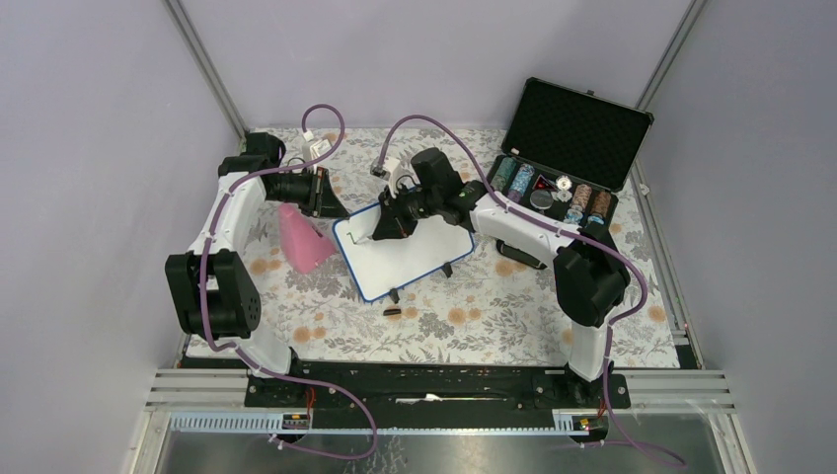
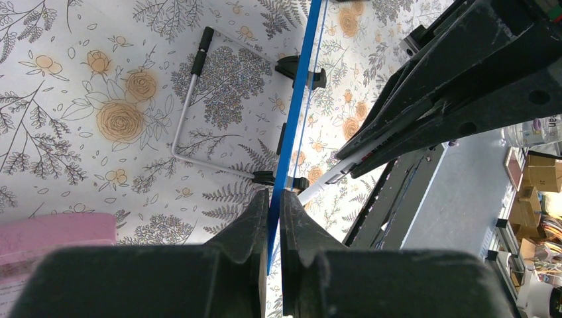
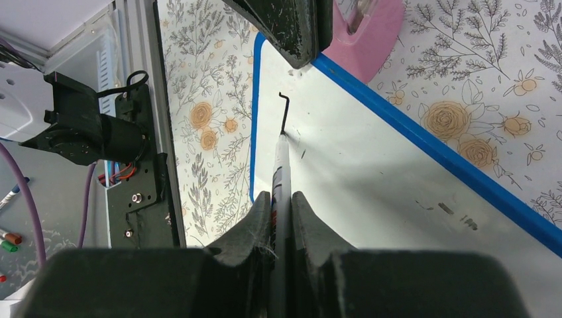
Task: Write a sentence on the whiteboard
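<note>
The whiteboard [image 1: 410,259], white with a thin blue frame, stands tilted on the flowered cloth. My left gripper [image 1: 336,207] is shut on its blue frame edge [image 2: 298,99]; in the left wrist view the jaws [image 2: 274,195] pinch that edge. My right gripper [image 1: 387,229] is shut on a marker [image 3: 281,169]. The marker tip touches the white surface [image 3: 371,172] near the board's corner. Of the sentence only one short dark hooked stroke [image 3: 284,112] shows above the tip; no readable words. The left gripper's finger [image 3: 291,26] shows at the board's top edge.
A pink wedge-shaped object [image 1: 304,242] lies left of the board. A small dark cap [image 1: 392,312] lies in front of it. An open black case [image 1: 577,128] with round chips stands at back right. The board's wire stand [image 2: 185,112] rests on the cloth behind it.
</note>
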Available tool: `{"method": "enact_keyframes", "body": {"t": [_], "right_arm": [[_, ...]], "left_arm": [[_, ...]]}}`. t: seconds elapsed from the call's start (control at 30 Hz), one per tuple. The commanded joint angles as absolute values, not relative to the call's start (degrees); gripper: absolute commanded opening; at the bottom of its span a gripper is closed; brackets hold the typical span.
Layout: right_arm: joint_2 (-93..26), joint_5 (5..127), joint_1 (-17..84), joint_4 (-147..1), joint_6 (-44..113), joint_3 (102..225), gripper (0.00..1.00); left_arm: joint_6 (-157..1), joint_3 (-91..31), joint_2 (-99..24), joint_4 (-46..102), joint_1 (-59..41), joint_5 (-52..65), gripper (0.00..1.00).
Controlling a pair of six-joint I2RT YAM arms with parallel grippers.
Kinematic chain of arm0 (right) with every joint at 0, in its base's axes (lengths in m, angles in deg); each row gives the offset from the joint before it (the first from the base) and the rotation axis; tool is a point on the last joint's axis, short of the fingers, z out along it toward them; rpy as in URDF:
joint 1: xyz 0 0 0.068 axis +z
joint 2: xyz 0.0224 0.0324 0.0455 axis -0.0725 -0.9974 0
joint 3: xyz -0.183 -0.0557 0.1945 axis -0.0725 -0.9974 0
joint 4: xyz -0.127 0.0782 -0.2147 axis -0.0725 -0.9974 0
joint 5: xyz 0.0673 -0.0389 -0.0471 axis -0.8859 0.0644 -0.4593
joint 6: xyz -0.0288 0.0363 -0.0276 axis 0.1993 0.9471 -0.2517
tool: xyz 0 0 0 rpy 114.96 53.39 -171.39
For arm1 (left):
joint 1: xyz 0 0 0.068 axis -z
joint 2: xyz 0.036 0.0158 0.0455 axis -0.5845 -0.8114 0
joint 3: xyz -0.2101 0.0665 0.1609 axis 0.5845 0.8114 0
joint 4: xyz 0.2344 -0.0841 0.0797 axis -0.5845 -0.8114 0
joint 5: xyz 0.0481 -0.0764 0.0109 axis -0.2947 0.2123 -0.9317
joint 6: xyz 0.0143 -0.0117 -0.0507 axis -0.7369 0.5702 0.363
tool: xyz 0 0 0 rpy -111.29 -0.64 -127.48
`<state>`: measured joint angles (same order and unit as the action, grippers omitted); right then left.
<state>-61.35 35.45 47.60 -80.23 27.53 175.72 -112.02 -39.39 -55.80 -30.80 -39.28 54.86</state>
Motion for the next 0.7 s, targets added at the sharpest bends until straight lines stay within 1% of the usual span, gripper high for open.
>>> {"method": "enact_keyframes", "body": {"t": [0.0, 0.3, 0.67], "right_arm": [[-59.5, 37.6, 46.9, -79.7, 25.8, 175.8, 0.0], [-60.6, 37.6, 44.3, -79.7, 27.4, 179.8, 0.0], [-61.4, 36.7, 44.3, -79.9, 27.4, 180.6, 0.0]], "left_arm": [[-112.4, -40.5, -56.0, -30.3, -39.5, 55.6, 0.0], [-112.5, -40.2, -55.7, -30.3, -39.5, 55.3, 0.0], [-112.5, -40.3, -56.0, -30.3, -39.5, 55.4, 0.0]]}}
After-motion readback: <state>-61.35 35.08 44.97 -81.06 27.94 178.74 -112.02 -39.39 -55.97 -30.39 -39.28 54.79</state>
